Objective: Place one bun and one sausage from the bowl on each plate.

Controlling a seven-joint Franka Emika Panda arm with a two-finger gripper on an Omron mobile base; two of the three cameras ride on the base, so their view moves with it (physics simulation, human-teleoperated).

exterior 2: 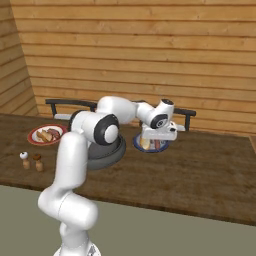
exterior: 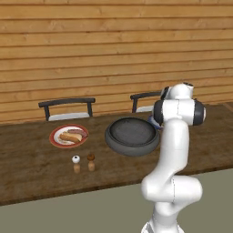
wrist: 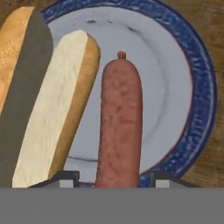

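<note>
Gripper (wrist: 114,180) jaws part-open astride sausage (wrist: 120,127) – bun (wrist: 57,118) beside (blue-rimmed plate (wrist: 199,87))

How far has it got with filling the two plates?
Nearly finished, it seems. The red-rimmed plate already holds a bun and a sausage. The dark bowl looks emptied. The gripper hangs over the blue-rimmed plate, where a second bun and a second sausage lie, the sausage between the parted fingers. Left: draw the arm away.

Arm reaches forward; gripper (wrist: 113,181) apparently parted, low.
</note>
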